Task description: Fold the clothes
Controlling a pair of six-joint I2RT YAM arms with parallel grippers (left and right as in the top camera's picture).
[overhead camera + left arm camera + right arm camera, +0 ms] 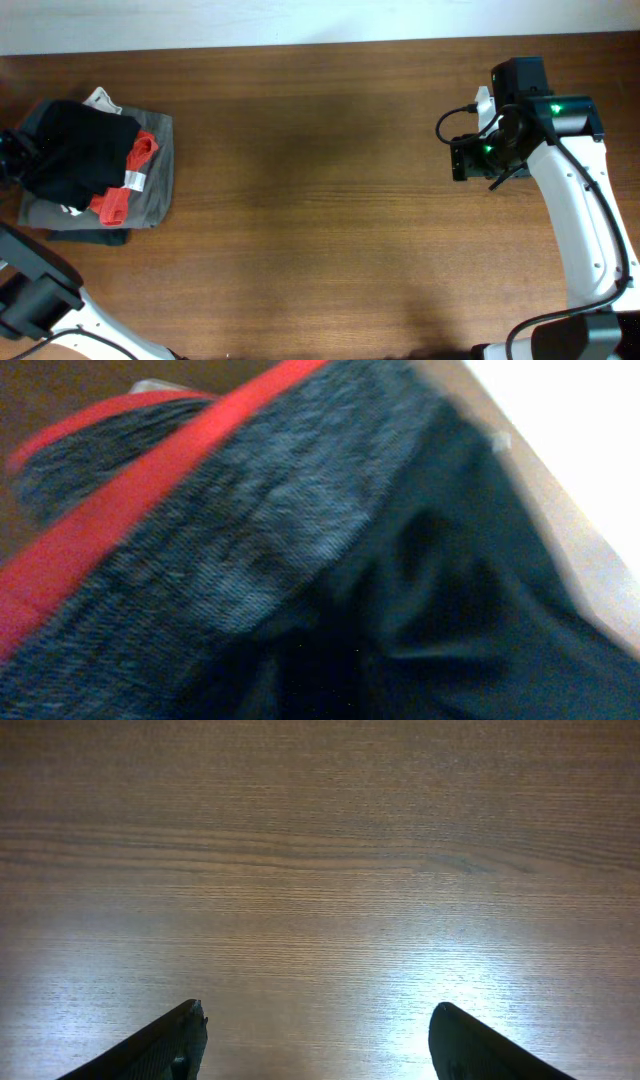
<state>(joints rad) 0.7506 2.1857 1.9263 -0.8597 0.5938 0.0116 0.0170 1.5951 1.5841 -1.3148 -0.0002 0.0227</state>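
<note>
The black leggings lie crumpled on a pile at the table's far left, with orange-red lining showing. The left wrist view is filled with their grey heathered waistband, a red strip and black fabric. My left gripper is at the pile's left edge against the black fabric; its fingers are hidden. My right gripper is far to the right over bare table, open and empty.
Grey folded garments lie under the leggings, with a white piece sticking out at the back. The brown wooden table stretches between the pile and the right arm. A white wall runs along the table's far edge.
</note>
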